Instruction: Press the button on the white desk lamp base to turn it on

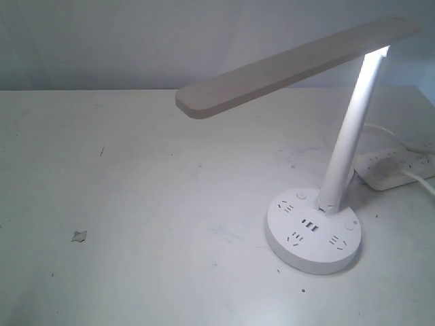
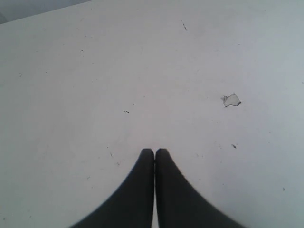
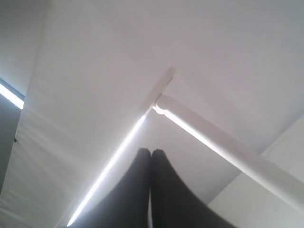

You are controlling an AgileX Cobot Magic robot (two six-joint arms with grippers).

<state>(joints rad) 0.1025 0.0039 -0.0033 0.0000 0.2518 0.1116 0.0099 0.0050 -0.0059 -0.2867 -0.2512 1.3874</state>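
The table (image 1: 136,238) carries the white desk lamp (image 1: 348,136) at the right of the exterior view. Its bar head (image 1: 292,64) runs its long axis from the stem top down-left, the rounded free end pointing left. The stem leans up and right from the white desk lamp base (image 1: 312,234), which lies flat, sockets up, near a power strip (image 1: 397,166).

A glow on the upper stem suggests the lamp is lit. If a press is needed, come straight down on one small round button (image 1: 301,196), lightly, clear of the slots and USB ports.

The right end effector (image 3: 151,152), tips pressed together, is away from the lamp, outside the exterior view. The left end effector (image 2: 154,152), likewise closed, hangs over bare table.
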